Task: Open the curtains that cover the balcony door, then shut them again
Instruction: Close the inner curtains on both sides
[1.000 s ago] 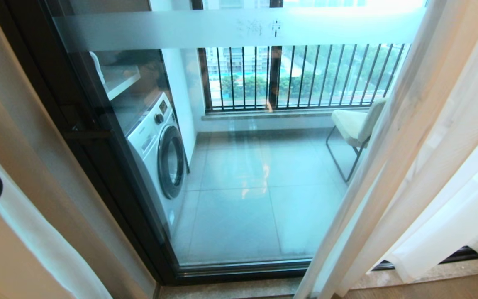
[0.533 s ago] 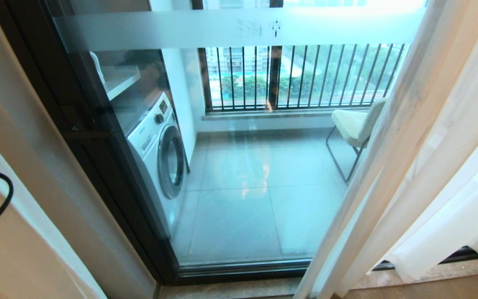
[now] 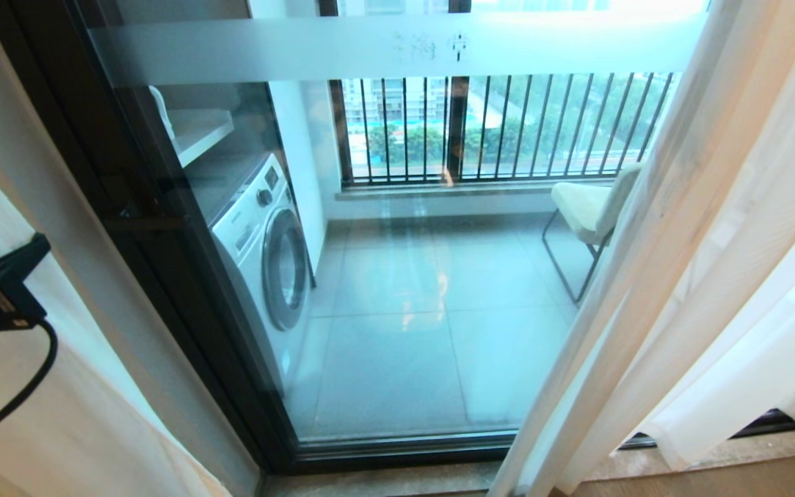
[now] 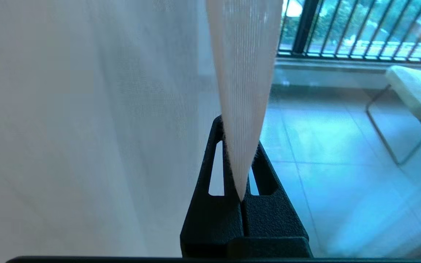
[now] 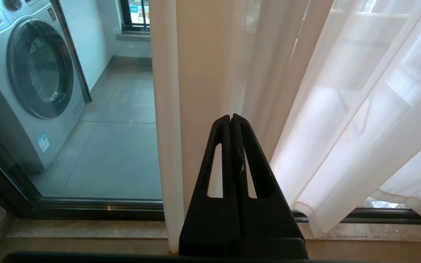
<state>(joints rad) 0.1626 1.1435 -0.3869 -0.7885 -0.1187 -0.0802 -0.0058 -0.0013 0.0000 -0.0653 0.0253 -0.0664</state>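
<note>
Your left claw [image 4: 240, 160] is pinching a fold of the curtains [image 4: 245, 73], w/ glass of the balcony door [image 3: 397, 297] beyond; right claw [image 5: 230, 120] is sitting closed, empty, by the right curtain panel. Grey-tiled balcony floor [image 3: 397, 359], washing machine [image 3: 270, 248] & chair [image 3: 591, 210] are showing through.

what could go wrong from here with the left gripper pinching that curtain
1. The left gripper is shut on only a thin fold of the left curtain, so the sheer fabric may slip out.
2. A hard tug could strain the cloth.
3. The right gripper is shut and empty, so the right curtain is unheld.
</note>
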